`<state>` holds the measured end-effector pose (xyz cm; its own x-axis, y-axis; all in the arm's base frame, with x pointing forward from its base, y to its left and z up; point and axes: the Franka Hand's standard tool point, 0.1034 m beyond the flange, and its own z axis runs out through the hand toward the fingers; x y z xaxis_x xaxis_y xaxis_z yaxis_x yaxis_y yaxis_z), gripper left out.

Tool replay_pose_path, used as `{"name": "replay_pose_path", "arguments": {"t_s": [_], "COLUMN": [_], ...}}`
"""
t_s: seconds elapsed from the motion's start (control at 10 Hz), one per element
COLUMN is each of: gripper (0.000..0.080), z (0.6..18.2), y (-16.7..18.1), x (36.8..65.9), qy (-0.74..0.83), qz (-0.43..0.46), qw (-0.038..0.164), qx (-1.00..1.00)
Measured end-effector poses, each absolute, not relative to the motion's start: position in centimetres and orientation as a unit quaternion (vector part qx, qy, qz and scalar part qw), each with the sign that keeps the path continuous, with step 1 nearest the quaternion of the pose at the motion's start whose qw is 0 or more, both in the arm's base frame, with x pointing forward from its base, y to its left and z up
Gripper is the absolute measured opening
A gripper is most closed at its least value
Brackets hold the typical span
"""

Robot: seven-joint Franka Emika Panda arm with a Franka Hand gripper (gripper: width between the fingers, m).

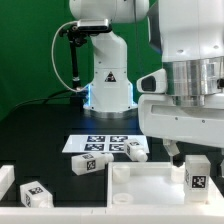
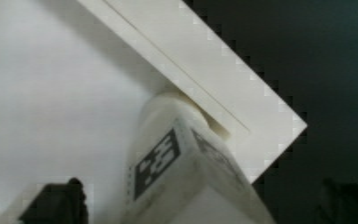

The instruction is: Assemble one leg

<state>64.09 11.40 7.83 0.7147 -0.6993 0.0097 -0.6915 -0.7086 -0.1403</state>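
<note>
A leg, a small white block with a square tag, stands upright at the corner of the large white tray piece on the exterior view's right. My gripper hangs right over it. In the wrist view the leg lies between my two dark fingertips, with a gap showing on each side. The gripper is open around it. The tray piece's raised rim runs diagonally past the leg's far end.
The marker board lies behind the tray piece. Loose legs lie on the black table: one by the marker board, one at its right end, and one at the exterior view's left.
</note>
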Motion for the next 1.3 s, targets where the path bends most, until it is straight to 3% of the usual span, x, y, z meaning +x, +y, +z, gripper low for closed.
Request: {"name": "replay_pose_path", "arguments": {"t_s": [0.2, 0.4, 0.5, 0.6, 0.7, 0.8, 0.9, 1.1, 1.3], "gripper": [0.0649, 0.0649, 0.0521, 0.0521, 0.0346, 0.0346, 0.029, 0.029, 0.029], "z": [7.5, 7.5, 7.5, 7.5, 7.4, 7.2, 7.2, 7.1, 6.9], "y": [11.4, 11.4, 11.3, 11.4, 11.4, 11.5, 11.7, 12.2, 12.7], "x": [64.0, 64.0, 64.0, 64.0, 63.9, 63.4, 63.4, 63.3, 64.2], "qy": [0.279, 0.286, 0.286, 0.298, 0.345, 0.389, 0.452, 0.568, 0.704], "qz": [-0.038, -0.037, -0.037, -0.036, -0.032, -0.018, -0.013, 0.006, 0.022], "qw": [0.055, 0.056, 0.056, 0.057, 0.059, 0.056, 0.056, 0.053, 0.064], "qx": [-0.958, -0.956, -0.956, -0.952, -0.936, -0.919, -0.89, -0.821, -0.707]}}
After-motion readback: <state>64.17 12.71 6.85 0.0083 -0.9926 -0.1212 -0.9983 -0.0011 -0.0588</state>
